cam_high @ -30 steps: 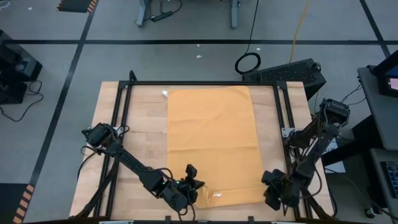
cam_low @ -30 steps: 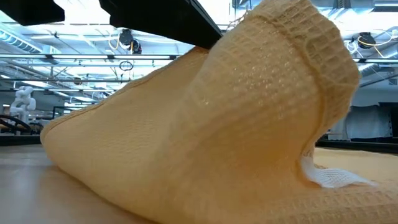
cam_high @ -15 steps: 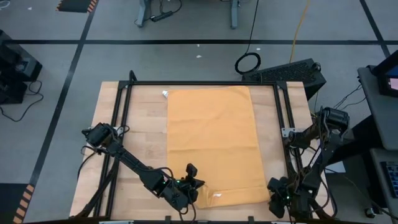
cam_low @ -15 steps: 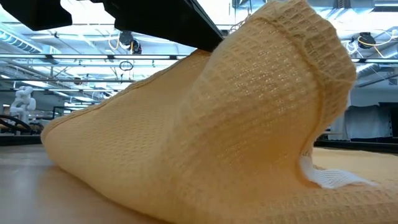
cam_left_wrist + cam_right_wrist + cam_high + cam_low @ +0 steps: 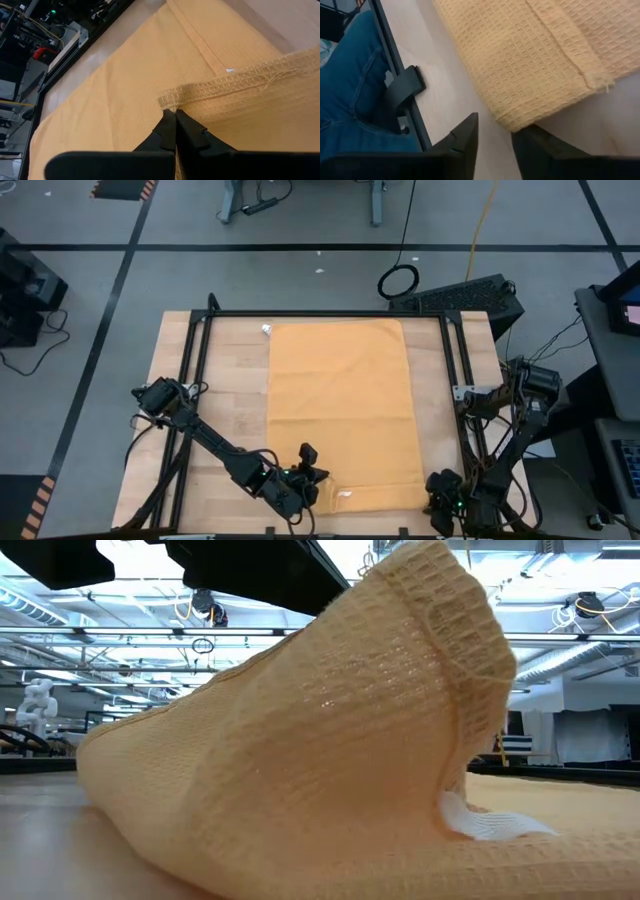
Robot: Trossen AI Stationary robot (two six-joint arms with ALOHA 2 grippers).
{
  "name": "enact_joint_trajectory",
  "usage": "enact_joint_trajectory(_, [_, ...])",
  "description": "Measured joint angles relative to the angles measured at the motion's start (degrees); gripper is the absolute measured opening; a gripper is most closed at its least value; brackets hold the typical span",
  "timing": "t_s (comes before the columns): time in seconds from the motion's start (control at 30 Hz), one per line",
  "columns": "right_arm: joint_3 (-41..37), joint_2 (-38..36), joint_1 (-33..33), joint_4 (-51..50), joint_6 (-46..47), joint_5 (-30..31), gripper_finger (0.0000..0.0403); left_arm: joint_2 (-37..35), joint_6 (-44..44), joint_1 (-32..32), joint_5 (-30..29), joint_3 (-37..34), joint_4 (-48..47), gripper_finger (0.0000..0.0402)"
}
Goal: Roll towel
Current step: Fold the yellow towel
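the roll is hardly begun: at the bottom of the high view the left gripper (image 5: 305,480) is clenched on the lifted near corner of the towel (image 5: 345,410), the right gripper (image 5: 445,502) stands released just beside the other corner, and beyond them the cloth lies flat with bare table (image 5: 225,395) either side.

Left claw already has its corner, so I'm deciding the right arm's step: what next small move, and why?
Probably ease the right claw forward and close on the towel corner. Its fingers are open with that corner lying just ahead, ungripped, while the left claw is shut on its lifted corner.
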Motion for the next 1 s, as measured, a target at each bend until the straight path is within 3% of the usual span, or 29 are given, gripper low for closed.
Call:
enact_joint_trajectory(0.23, [0.63, -0.4, 0.19, -0.04, -1.1, 0.25, 0.0028, 0.0, -0.02, 0.0, -0.13, 0.0, -0.22, 0.0])
enact_joint_trajectory(0.33, [1.78, -0.41, 0.31, -0.1, 0.52, -0.64, 0.0017, 0.0, -0.02, 0.0, -0.22, 0.01, -0.22, 0.0])
enact_joint_trajectory(0.43, [2.35, -0.41, 0.34, -1.28, 3.02, -2.95, 0.0036, 0.0, -0.02, -0.02, -0.26, 0.0, -0.21, 0.0])
enact_joint_trajectory(0.6, [3.37, -0.46, 0.34, -6.13, 4.06, -3.46, 0.0106, 0.0, -0.31, 0.0, -0.33, 0.02, -0.2, 0.0])
enact_joint_trajectory(0.8, [3.75, -0.46, 0.34, -7.74, 0.34, 6.04, 0.0172, 0.0, -0.39, -0.02, -0.52, 0.0, -0.18, 0.0])
enact_joint_trajectory(1.0, [3.77, -0.46, 0.34, -6.67, -1.61, 11.31, 0.0176, 0.0, -0.44, 0.0, -0.52, 0.0, -0.09, 0.0])
